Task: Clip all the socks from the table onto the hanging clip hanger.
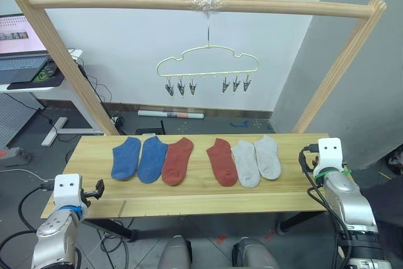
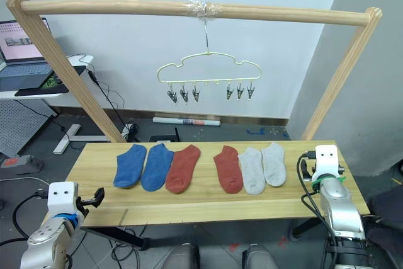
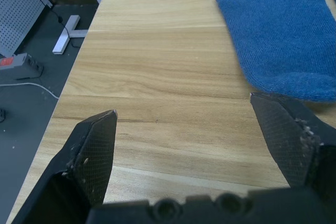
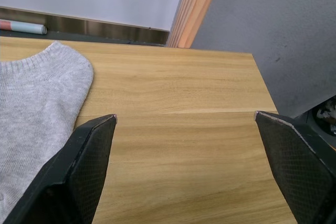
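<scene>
**A:** Socks: where are they lying relative to the clip hanger (image 1: 208, 66)?

**B:** All six are lying flat in a row on the table (image 1: 271, 197), below the clip hanger. On the robot's left of the hanger's hook line, two blue socks (image 1: 140, 158) are lying side by side and touching, and a rust-red sock (image 1: 178, 160) is lying against the second blue one. On the right, a second rust-red sock (image 1: 222, 160) is lying with the two light grey socks (image 1: 256, 159) beside it. A bare strip of wood is separating the two rust-red socks, directly beneath the hanger's centre.

**A:** And the clip hanger itself?

**B:** It is hanging by its hook from the wooden pole (image 1: 126, 0), at a taped spot. Its six clips are hanging in two groups of three, all without a sock.

**A:** State of the left gripper (image 3: 181, 124)?

**B:** Its fingers are standing wide apart and gripping nothing. It is hovering over the table edge, below and well to the left of the hanger, near the toe of the outermost blue sock.

**A:** The right gripper (image 4: 186, 121)?

**B:** Its fingers are also spread wide with nothing between them. It is hovering at the table end to the right of the hanger, just beside the outer grey sock.
</scene>
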`<state>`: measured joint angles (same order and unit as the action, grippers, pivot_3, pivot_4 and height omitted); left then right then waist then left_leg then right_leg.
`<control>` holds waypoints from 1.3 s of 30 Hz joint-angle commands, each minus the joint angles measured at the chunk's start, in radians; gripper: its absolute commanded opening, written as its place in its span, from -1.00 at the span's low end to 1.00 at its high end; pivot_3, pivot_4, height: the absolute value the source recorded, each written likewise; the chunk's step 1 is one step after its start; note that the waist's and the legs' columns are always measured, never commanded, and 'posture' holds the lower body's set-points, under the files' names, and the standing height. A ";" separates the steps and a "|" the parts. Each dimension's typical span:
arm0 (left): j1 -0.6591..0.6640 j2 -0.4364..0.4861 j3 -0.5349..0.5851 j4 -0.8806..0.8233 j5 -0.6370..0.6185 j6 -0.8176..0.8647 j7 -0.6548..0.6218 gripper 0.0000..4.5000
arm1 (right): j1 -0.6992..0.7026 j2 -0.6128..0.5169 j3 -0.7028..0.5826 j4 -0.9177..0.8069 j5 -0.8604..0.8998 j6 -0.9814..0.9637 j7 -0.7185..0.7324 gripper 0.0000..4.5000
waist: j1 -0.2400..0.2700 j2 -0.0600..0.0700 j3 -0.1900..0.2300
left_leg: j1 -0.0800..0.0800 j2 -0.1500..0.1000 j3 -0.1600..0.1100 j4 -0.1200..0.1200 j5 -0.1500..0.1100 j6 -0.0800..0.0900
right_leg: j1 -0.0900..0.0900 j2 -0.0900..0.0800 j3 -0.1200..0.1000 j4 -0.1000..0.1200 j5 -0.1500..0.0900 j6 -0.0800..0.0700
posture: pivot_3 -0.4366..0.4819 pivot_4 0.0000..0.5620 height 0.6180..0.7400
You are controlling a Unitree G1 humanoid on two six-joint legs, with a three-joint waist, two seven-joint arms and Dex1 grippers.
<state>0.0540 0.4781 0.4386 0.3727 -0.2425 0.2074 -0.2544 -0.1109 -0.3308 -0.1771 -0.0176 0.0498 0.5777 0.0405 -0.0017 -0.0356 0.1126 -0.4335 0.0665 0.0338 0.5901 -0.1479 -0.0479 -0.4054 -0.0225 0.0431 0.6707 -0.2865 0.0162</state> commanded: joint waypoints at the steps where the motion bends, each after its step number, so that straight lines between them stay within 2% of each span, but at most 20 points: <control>1: 0.005 0.022 0.025 -0.044 -0.002 -0.008 0.003 0.99 | -0.021 -0.014 -0.021 -0.037 -0.007 -0.003 -0.001 0.96 | 0.000 0.000 0.003 | 0.000 0.000 0.000 0.000 0.000 0.000 | 0.000 0.000 0.000 0.000 0.000 0.000 | 0.16 -0.55 1.00; 8: 0.051 0.030 0.059 -0.223 -0.049 0.047 -0.013 0.99 | -0.043 -0.032 -0.001 -0.061 -0.002 0.016 0.037 0.96 | 0.003 -0.001 0.037 | -0.001 0.010 0.000 -0.001 -0.001 0.000 | 0.000 -0.001 -0.002 -0.007 0.002 -0.003 | 0.18 -0.35 1.00; 15: 0.040 0.026 0.096 -0.471 -0.190 0.127 -0.069 0.99 | -0.085 -0.061 0.033 -0.098 0.024 0.000 0.142 0.96 | 0.008 0.001 0.071 | -0.006 0.013 0.003 -0.001 0.000 0.003 | 0.000 0.002 -0.002 -0.007 0.002 -0.003 | 0.15 -0.20 1.00; 17: 0.010 0.035 0.082 -0.523 -0.212 0.158 -0.074 0.99 | -0.111 -0.068 0.035 -0.110 0.047 -0.003 0.183 0.96 | 0.009 0.002 0.080 | -0.007 0.013 0.005 -0.001 -0.001 0.003 | 0.000 0.003 -0.002 -0.007 0.002 -0.002 | 0.14 -0.17 1.00; 21: -0.105 0.051 0.000 -0.614 -0.233 0.220 -0.084 0.99 | -0.174 -0.087 0.060 -0.143 0.148 -0.018 0.357 0.96 | 0.009 0.002 0.101 | -0.007 0.010 0.005 0.000 -0.001 0.003 | -0.001 0.008 -0.003 -0.007 0.003 0.000 | 0.11 -0.13 1.00; 26: -0.225 0.048 -0.078 -0.652 -0.240 0.266 -0.100 0.99 | -0.241 -0.080 0.067 -0.196 0.298 -0.008 0.522 0.96 | 0.007 0.001 0.113 | -0.008 0.010 0.006 0.000 -0.003 0.002 | -0.001 0.013 -0.002 -0.008 0.007 0.009 | 0.07 -0.12 1.00; 29: -0.314 0.036 -0.128 -0.640 -0.239 0.262 -0.116 0.72 | -0.303 -0.072 0.090 -0.243 0.406 0.029 0.614 0.96 | 0.004 0.001 0.117 | -0.010 0.011 0.005 0.000 -0.003 0.001 | -0.002 0.015 -0.003 -0.008 0.007 0.010 | 0.04 -0.12 1.00; 33: -0.427 0.011 -0.184 -0.570 -0.202 0.253 -0.102 0.20 | -0.414 -0.029 0.125 -0.263 0.478 0.040 0.651 0.96 | -0.001 0.002 0.120 | -0.012 0.013 0.002 0.001 -0.003 0.001 | -0.004 0.019 -0.004 -0.007 0.008 0.011 | 0.01 -0.12 1.00; 39: -0.508 -0.038 -0.222 -0.472 -0.158 0.193 -0.100 0.20 | -0.473 0.008 0.187 -0.276 0.497 0.023 0.670 0.96 | -0.001 0.002 0.120 | -0.014 0.013 0.001 0.002 -0.004 0.000 | -0.004 0.020 -0.005 -0.007 0.008 0.011 | -0.01 -0.13 1.00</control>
<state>-0.4254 0.4432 0.2171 -0.1053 -0.4187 0.4438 -0.3604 -0.5626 -0.3264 0.0038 -0.2562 0.5294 0.6221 0.6927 -0.0022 -0.0338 0.2325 -0.4483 0.0796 0.0343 0.5921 -0.1522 -0.0485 -0.4105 -0.0023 0.0381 0.6641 -0.2781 0.0272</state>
